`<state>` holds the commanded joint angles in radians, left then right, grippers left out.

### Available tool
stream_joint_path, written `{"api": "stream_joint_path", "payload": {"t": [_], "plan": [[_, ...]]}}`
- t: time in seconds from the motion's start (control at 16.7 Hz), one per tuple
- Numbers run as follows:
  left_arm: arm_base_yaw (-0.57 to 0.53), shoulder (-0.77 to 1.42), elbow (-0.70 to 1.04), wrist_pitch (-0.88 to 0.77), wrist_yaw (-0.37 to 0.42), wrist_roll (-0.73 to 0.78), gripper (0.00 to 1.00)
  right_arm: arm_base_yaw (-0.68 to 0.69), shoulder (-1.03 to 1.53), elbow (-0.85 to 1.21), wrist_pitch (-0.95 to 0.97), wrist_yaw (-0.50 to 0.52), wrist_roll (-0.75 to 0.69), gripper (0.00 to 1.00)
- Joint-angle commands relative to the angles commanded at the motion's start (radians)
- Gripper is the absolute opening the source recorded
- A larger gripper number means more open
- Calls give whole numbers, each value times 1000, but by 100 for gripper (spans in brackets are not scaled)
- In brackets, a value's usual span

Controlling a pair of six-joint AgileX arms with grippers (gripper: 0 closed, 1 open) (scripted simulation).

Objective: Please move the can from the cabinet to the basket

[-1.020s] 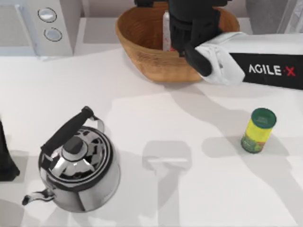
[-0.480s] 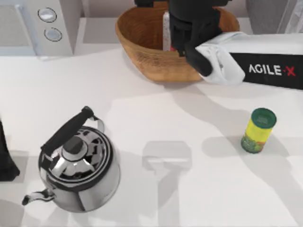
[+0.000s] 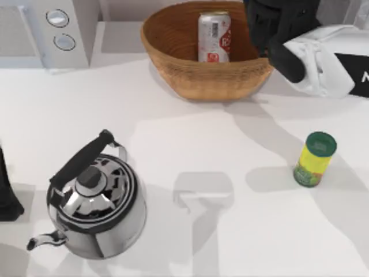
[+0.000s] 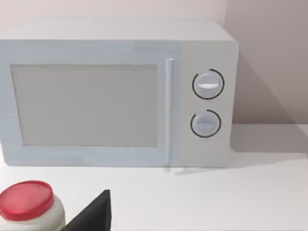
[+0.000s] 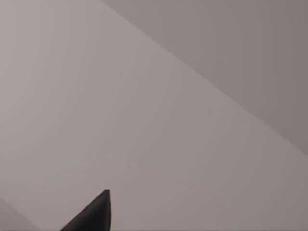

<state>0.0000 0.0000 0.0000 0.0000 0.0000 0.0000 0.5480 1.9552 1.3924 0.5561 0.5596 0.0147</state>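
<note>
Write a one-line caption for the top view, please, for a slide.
Can standing upright in the wicker basket, right arm's gripper beside the basket's rim.

A plain white table carries soft grey shadows; a white microwave sits at eleven o'clock, against a bare pinkish-grey wall.

1. The right pincer, just right of the basket, runs off the top edge; its fingers cannot be made out.
2. The can left of that pincer has print too small to read.
3. The microwave is cut by the top-left corner.
4. The left arm is cropped at the left edge.
</note>
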Motion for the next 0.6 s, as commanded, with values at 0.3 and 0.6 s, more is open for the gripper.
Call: {"api": "stream_joint_path", "payload": {"t": [0.3, 0.6], "plan": [[0, 0, 0, 0, 0, 0, 100, -122, -460, -311, -123, -121, -5, 100], [0, 0, 0, 0, 0, 0, 100, -276, -1065, -702, -280, -274, -9, 100]]}}
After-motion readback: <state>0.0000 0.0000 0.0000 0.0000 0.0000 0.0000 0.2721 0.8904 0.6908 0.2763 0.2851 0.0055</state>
